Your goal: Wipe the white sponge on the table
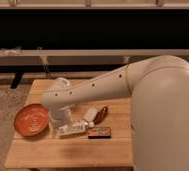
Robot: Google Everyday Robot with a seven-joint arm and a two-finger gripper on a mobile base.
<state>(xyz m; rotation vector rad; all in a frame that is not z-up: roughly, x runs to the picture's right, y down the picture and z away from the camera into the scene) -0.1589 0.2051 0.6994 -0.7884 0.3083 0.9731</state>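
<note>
Right now my gripper (58,120) hangs low over the planked, light-wood desk (48,150), just right of the round orange plate (30,120) with its faint rings; whether it is spread or closed I can't make out. Further right of the plate lies the white sponge (90,114), a small, plain, soft-looking block, its long axis slanting from near-left to far-right. A long white labelled tube (72,129) lies right of the plate, closer to the desk's near edge.

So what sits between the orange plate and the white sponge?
In the camera view, the gripper hangs between the orange plate and the white sponge, over the table. The labelled white tube lies just nearer the camera.
</note>
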